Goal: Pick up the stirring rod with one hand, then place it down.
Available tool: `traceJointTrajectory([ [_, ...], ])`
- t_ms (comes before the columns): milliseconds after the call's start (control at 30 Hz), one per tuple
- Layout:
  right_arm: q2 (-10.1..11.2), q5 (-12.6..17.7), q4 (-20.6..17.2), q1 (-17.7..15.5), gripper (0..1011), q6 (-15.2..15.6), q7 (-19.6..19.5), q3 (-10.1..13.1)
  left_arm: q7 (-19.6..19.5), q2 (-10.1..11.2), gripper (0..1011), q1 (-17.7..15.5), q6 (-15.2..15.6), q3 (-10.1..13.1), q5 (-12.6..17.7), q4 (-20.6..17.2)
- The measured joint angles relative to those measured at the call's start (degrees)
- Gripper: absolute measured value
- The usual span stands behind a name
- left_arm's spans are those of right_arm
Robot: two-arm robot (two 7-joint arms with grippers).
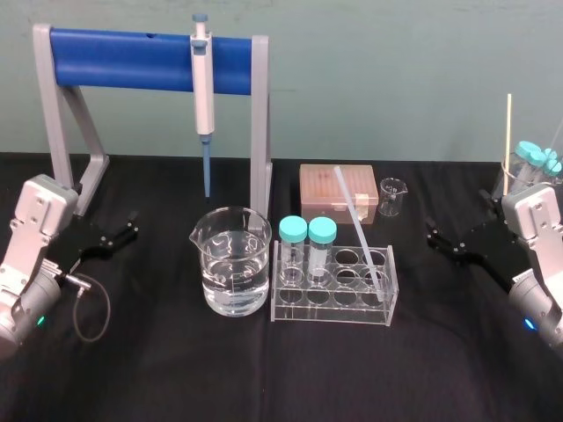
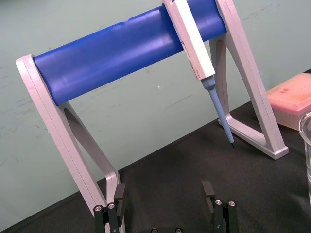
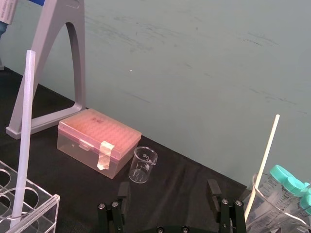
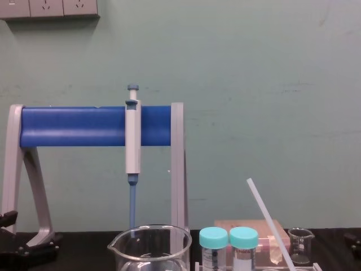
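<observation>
As it leans, slim translucent stirring rod (image 1: 356, 220)

The stirring rod (image 1: 356, 220) stands tilted in the right end of a clear rack (image 1: 334, 303) at the middle of the black desk (image 1: 264, 378). Its top leans far and left over a pink box (image 1: 317, 189). Two teal-capped tubes (image 1: 293, 231) fill the rack's left end, just beside a big beaker of water (image 1: 231, 264). The left tool (image 1: 132, 227) sits at the left edge and the right tool (image 1: 435, 236) at the right, both well apart from the rod.

Head downward; chest level; shared pipette (image 1: 204, 97)
</observation>
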Motion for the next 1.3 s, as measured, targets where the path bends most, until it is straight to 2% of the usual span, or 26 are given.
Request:
traceJointTrajectory([
  [1300, 0.0, 0.0, 0.0, 0.0, 1003, 0.0, 0.0, 0.0, 0.0, 0.0, 1000, 0.0, 0.0, 0.0, 0.0, 0.0],
])
